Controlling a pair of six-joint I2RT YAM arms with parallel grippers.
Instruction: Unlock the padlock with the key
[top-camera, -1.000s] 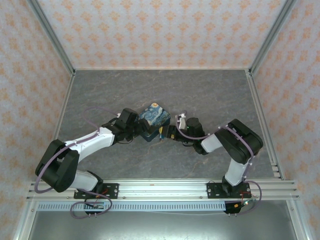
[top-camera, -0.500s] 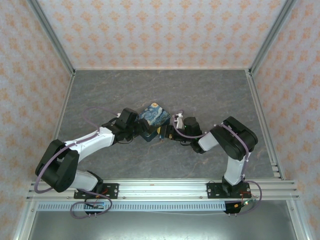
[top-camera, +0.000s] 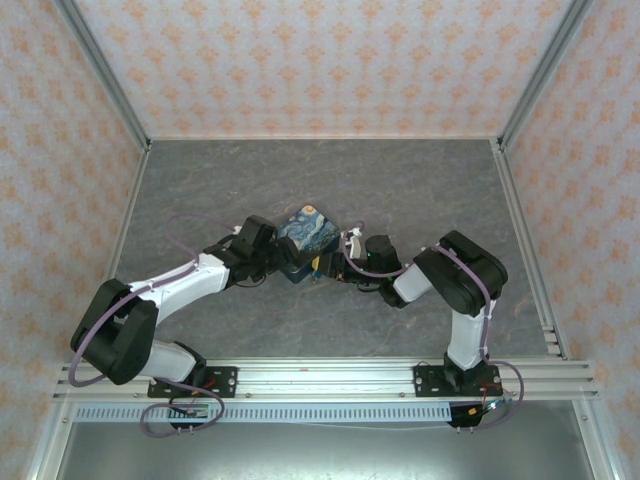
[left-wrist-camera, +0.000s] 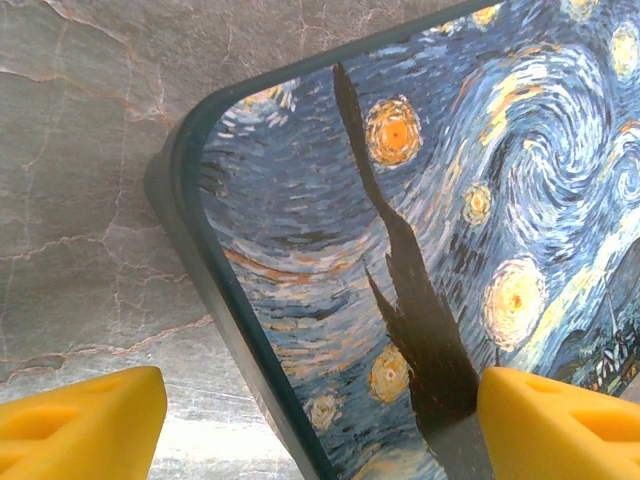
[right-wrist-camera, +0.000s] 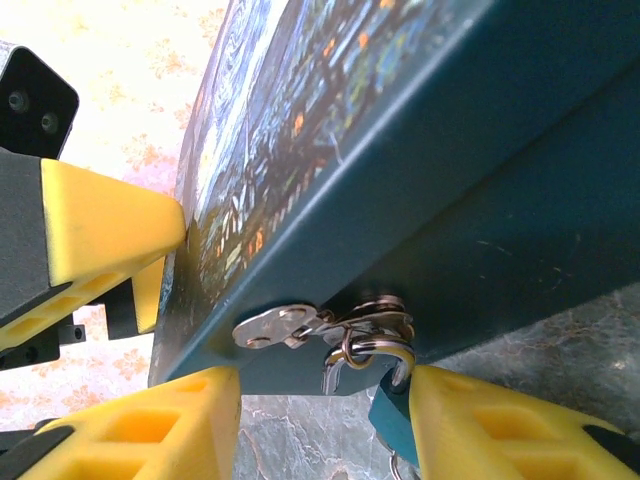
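Near the middle of the grey tabletop (top-camera: 420, 190), the starry-print box (top-camera: 308, 230) sits between the two arms. The left hand (left-wrist-camera: 320, 390) is spread wide about one rounded corner of it. One yellow finger (left-wrist-camera: 555, 425) lies against the painted lid. The other stands off from the box's edge with bare stone showing between, so from where I stand it clamps nothing.

The right hand (right-wrist-camera: 322, 390) has its fingers apart as well, one on either side of the latch on the box's dark teal wall. A silvery hasp (right-wrist-camera: 275, 325) sits there. The padlock (right-wrist-camera: 385, 410) hangs from it by its thin shackle (right-wrist-camera: 365, 352), low down by the tabletop. Its teal body sits just beside the finger on the right of the wrist view and apart from the other one, and nothing is gripped. A scrap of silvery metal (right-wrist-camera: 397, 466) shows below the body at the very bottom of that view, too little of it to say what it is.
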